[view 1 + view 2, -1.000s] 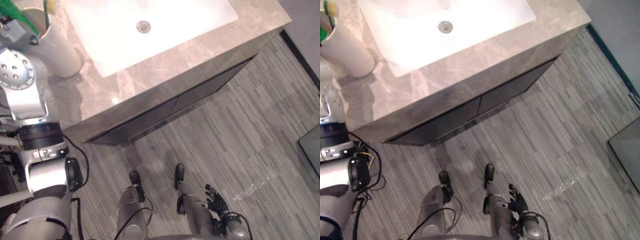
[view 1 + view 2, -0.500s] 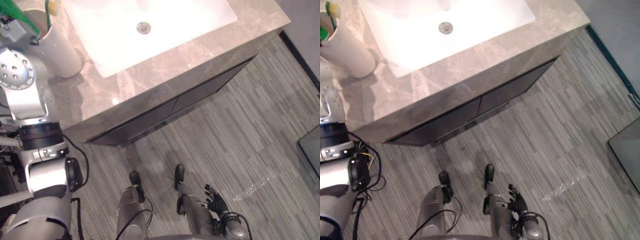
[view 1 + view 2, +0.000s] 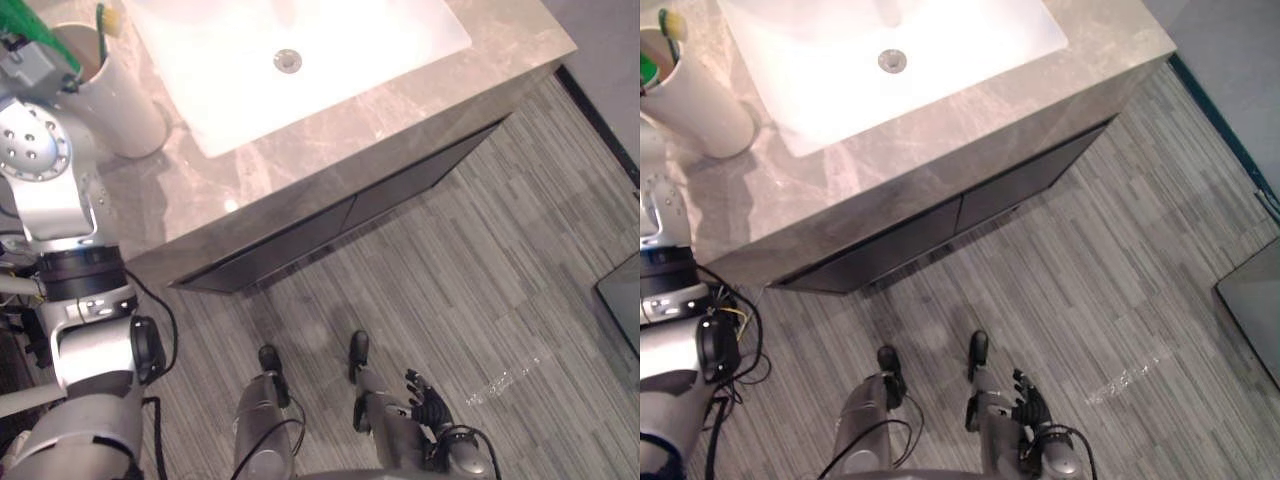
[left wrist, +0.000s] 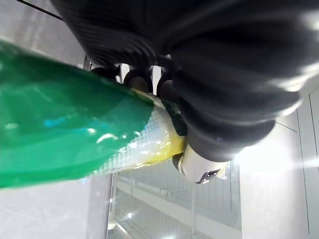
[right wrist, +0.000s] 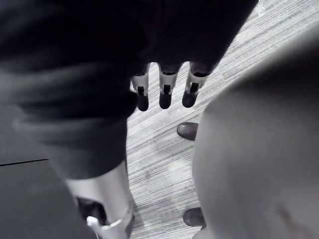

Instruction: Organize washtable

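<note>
Left hand (image 4: 215, 102) clenched round a green translucent plastic tube (image 4: 65, 134) with a yellow-and-white end, just beside the white cylindrical cup (image 3: 122, 100) holding a green-handled toothbrush (image 3: 103, 24) on the grey marble table (image 3: 330, 150), left of the white sink basin (image 3: 360, 40). Right hand (image 3: 430, 406) hangs low over the striped grey floor (image 3: 520, 260), fingers relaxed.

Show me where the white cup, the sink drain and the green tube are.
white cup (image 3: 125, 110), left eye view, on its side wall.
sink drain (image 3: 287, 61), left eye view, on its metal centre.
green tube (image 4: 60, 134), left wrist view, on its green body.
</note>
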### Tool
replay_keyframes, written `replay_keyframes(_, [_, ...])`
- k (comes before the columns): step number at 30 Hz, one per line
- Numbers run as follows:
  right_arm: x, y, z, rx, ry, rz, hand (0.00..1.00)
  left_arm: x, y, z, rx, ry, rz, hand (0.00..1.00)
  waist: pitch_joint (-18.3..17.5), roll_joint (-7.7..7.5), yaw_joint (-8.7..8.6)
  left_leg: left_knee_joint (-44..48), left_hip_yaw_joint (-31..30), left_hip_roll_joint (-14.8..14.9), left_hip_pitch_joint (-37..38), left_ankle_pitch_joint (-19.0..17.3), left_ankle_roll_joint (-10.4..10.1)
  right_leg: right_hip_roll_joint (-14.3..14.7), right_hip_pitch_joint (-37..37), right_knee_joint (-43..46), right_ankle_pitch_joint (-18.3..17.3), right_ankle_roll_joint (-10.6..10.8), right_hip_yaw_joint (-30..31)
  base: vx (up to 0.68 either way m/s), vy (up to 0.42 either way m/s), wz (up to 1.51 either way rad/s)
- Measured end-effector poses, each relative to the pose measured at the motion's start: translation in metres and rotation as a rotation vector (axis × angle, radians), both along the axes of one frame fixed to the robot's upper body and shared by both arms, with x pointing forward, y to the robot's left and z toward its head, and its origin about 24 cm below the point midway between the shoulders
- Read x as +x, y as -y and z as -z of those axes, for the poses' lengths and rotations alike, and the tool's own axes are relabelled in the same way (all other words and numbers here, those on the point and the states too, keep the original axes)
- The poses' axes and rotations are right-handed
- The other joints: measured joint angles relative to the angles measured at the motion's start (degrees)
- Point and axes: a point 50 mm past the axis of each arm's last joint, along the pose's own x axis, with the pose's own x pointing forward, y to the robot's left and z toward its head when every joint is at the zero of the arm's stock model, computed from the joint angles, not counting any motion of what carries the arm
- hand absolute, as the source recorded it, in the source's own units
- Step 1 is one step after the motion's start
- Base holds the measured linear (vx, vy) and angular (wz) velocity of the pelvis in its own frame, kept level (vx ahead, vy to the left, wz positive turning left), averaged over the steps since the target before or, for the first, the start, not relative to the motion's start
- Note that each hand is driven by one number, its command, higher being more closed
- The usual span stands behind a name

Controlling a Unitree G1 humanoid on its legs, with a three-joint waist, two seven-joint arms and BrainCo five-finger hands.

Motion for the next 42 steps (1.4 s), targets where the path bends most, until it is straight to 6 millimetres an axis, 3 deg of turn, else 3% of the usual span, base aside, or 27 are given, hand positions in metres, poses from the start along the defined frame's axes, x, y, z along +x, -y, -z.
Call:
replay_keyframes(7, [-0.002, -0.003, 0.003, 0.006, -0.016, -0.002, 0.00, 0.003, -0.001, 0.009, 0.004, -0.034, -0.005, 1.00, -3.2, 0.03, -0.07, -0.2, 0.0, -0.1, 0.1, 0.1, -0.1, 0.0, 0.1, -0.5, 0.1, -0.1, 0.0, 0.00, 0.000, 0.00])
replay_keyframes(20, [-0.003, -0.003, 0.003, 0.005, -0.018, -0.003, 0.00, 0.007, 0.005, 0.011, 0.045, -0.060, 0.017, 1.00, -3.7, -0.06, -0.03, -2.1, -0.2, -0.7, 1.7, 1.1, -0.5, -0.1, 1.2, -0.7, 0.0, -0.4, -0.5, 0.00, 0.024, 0.02])
replay_keyframes(42, [-0.009, -0.002, 0.009, -0.003, -0.058, -0.005, 0.00, 0.017, 0.016, 0.021, 0.083, -0.120, 0.053, 1.00, -7.8, -0.50, -0.02, -5.0, 0.0, -1.4, 4.6, 2.1, -1.1, -0.2, 3.4, -1.8, 0.0, -0.5, -1.0, 0.01, 0.025, 0.00])
